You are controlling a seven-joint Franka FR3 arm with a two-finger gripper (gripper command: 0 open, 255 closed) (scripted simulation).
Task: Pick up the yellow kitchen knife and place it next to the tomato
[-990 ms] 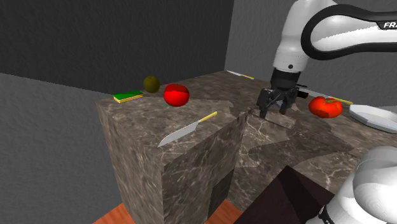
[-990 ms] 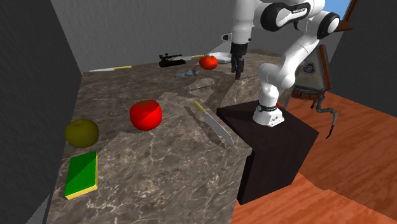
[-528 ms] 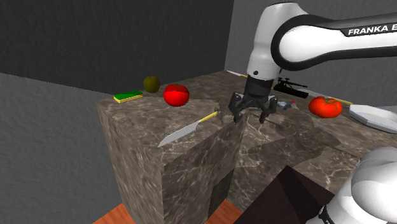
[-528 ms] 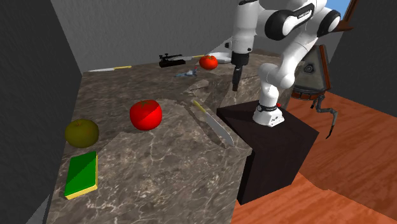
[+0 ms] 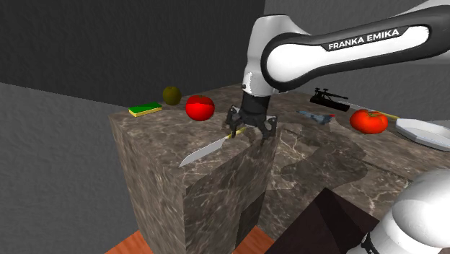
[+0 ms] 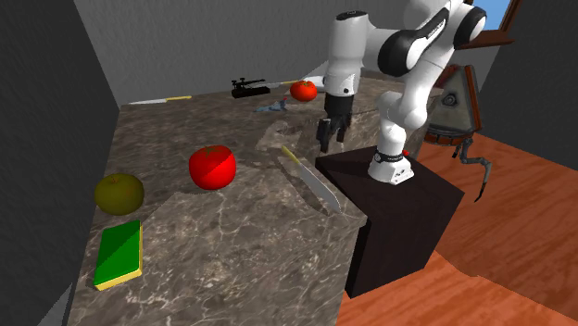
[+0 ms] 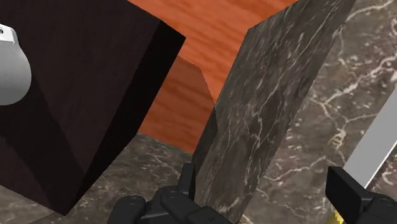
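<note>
While open — gripper [image 5: 249, 134] near knife [image 5: 208, 149]

Shoulder cam sits beside the stand [image 5: 321, 225], looking down over the marble tabletop [image 5: 166, 133] twd the dark walls. 2nd ext cam's at the tabletop's other end, facing back at the arm [image 6: 345, 56]. Both share the tabletop w/ the knife [image 5: 213, 146]. Wrist cam's v close, prob aimed near straight down past the tabletop edge to the floor [image 7: 210, 25].

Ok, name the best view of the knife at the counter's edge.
Second exterior view: the knife lies whole, handle to tip. In the shoulder view the gripper overlaps its handle; the wrist view catches some blade.
</note>
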